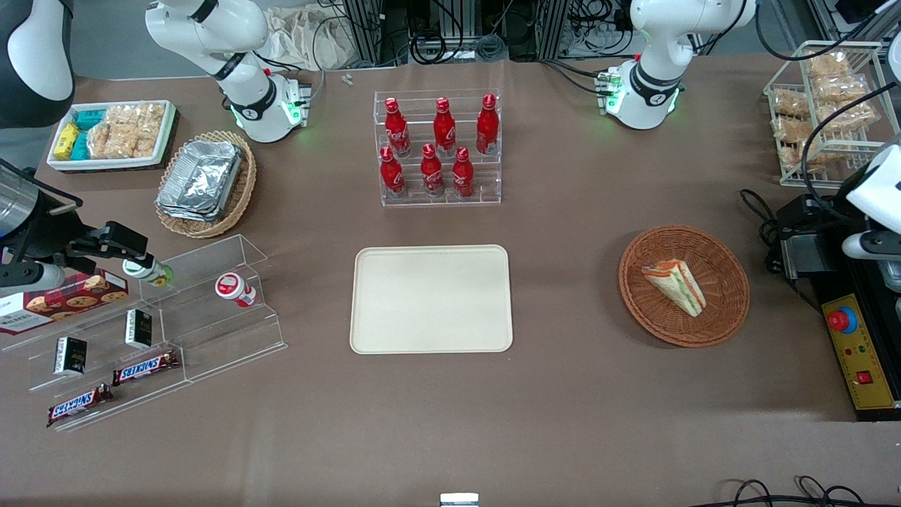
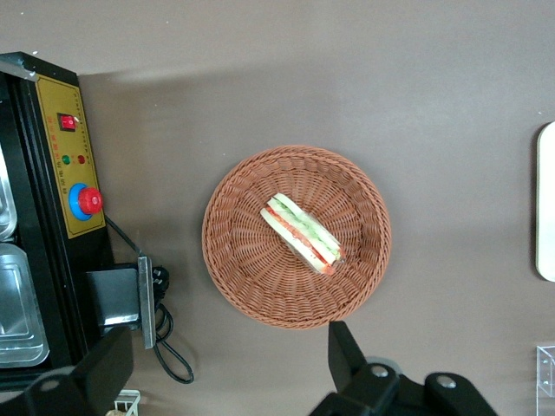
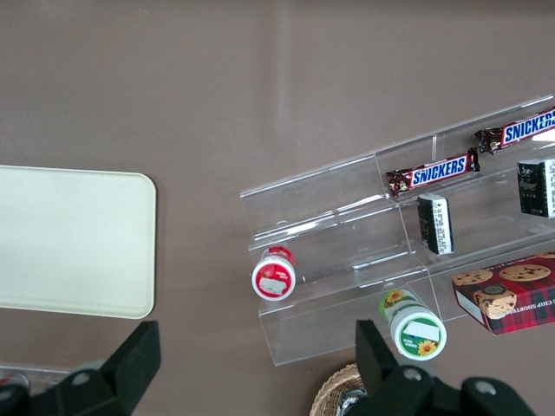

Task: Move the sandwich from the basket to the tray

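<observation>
- Sandwich (image 1: 676,285) lies in the reddish-brown basket (image 1: 725,310), toward the working arm's end of the desk (image 1: 563,408).
- Tray (image 1: 431,298) sits bare at mid-desk, well apart from the basket.
- Pincer (image 2: 230,368) hangs high above the basket, released, fingers (image 2: 347,351) spread wide, touching nothing.
- Red bottles (image 1: 436,144) stand in a clear rack farther from the camera than the tray.

You've got a reddish-brown woven basket (image 1: 725,310) on a plain grey-brown tabletop (image 1: 563,408). In it, the sandwich (image 1: 676,286): pale bread, green and orange-red stripes. Toward the parked arm's end from the basket, the tray (image 1: 431,298) is flat cream-beige. The gripper (image 2: 227,373) high above the basket has black fingers (image 2: 345,354).
</observation>
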Robot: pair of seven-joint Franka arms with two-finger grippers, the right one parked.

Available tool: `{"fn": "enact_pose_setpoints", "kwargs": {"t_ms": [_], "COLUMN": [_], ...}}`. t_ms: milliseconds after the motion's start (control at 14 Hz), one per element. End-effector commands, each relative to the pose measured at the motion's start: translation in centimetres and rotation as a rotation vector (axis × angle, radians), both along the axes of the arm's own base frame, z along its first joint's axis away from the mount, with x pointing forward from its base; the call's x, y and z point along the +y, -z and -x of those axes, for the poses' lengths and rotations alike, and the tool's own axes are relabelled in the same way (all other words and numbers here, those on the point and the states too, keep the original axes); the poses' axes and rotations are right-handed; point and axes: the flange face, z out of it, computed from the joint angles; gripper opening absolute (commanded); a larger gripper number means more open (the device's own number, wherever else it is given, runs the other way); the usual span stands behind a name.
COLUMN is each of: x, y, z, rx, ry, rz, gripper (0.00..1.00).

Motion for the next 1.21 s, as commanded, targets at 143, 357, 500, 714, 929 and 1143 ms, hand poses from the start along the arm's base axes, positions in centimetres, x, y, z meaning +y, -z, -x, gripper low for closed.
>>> {"fn": "enact_pose_setpoints", "kwargs": {"t_ms": [143,357,500,714,929,1143], "x": [0.1,-0.1,-0.4,-1.0,-3.3,-4.9], "y": [-0.8,-0.1,0.8,3.1,5.6,9.9], "z": [0.2,0.0,0.2,-0.4,-0.4,-0.1], "rx": [0.002,0.015,0.035,0.035,0.046,0.095], "ry": [-0.012,-0.007,-0.004,-0.063,-0.091,-0.277], "rz": [0.01,0.004,0.005,0.009,0.013,0.007], "gripper": [1.0,1.0,1.0,1.0,1.0,1.0]}}
